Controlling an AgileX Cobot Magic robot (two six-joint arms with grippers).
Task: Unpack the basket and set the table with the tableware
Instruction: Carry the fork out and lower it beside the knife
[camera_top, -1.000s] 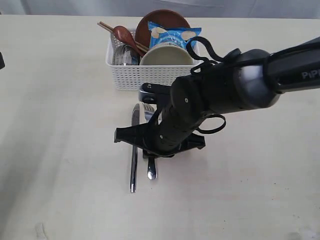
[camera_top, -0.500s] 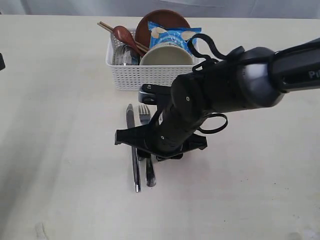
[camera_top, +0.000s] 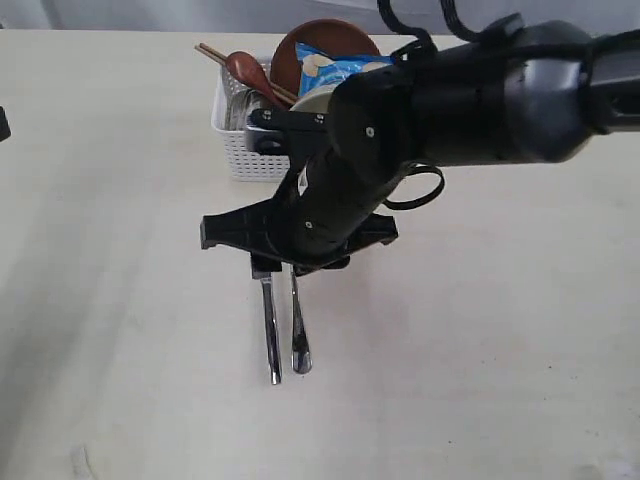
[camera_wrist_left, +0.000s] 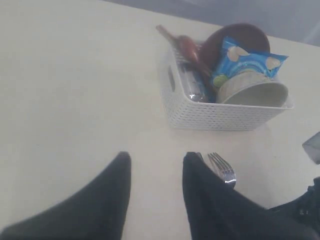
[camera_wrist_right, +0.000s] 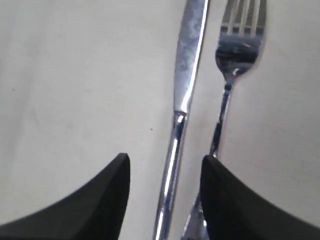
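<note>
Your right gripper (camera_top: 298, 266) is lifting away from the table (camera_top: 120, 300) and drawing back toward the basket (camera_top: 240, 150). A second ago it was sitting low over the cutlery; now it is riding higher, with its jaws partly open and carrying nothing. In the right wrist view the knife (camera_wrist_right: 187, 65) and fork (camera_wrist_right: 237, 45) are lying flat on the table beneath the open fingers, side by side. The knife handle is running through the gap between the fingers. The handles are drawing close together at the far end, and you cannot tell whether they are touching. The knife has also been nudged slightly in that second, its handle end settling nearer the fork. Both pieces are resting just in front of the basket, blade tip and tines pointing toward it. Your left gripper (camera_wrist_left: 156, 165) is hanging off to the side with its jaws parted and empty. The basket is holding the bowl (camera_wrist_left: 255, 92), plate (camera_wrist_left: 240, 37), wooden spoon (camera_wrist_left: 189, 46) and chopsticks (camera_top: 215, 55). The chip bag (camera_wrist_left: 245, 62) is leaning over the bowl and against the plate, so it is likely getting in your way there.
</note>
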